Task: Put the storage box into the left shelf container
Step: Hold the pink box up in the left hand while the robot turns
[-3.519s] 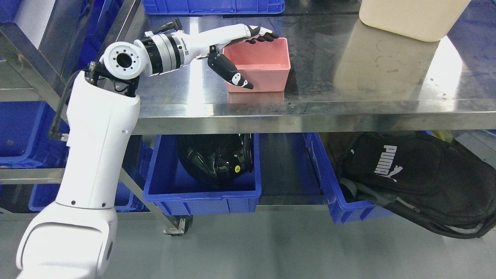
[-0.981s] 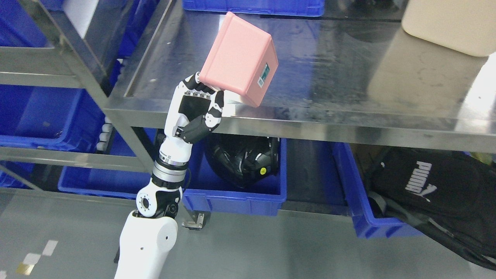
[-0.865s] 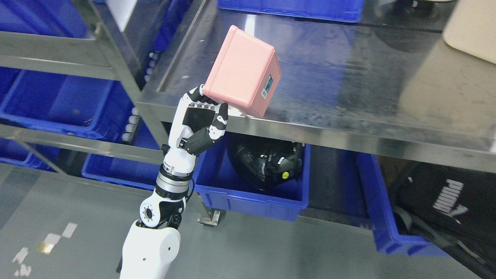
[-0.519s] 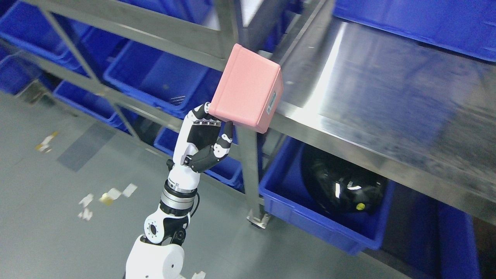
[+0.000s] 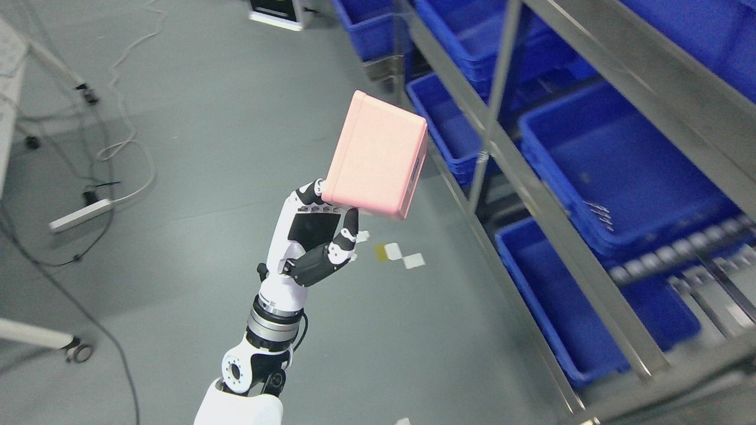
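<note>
while my left hand [image 5: 316,227] grips the pink storage box [image 5: 376,160] aloft, transit step; next: reach a blue shelf bin [image 5: 620,171], lower, release.

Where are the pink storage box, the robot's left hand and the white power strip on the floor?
pink storage box [image 5: 373,156], head view, on its broad flat face.
left hand [image 5: 312,239], head view, on the palm.
white power strip [image 5: 81,215], head view, mid-body.

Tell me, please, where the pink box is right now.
In the head view the pink box is near the centre, held up over the grey floor by the left hand, with the shelf's blue bins to its right.
</note>
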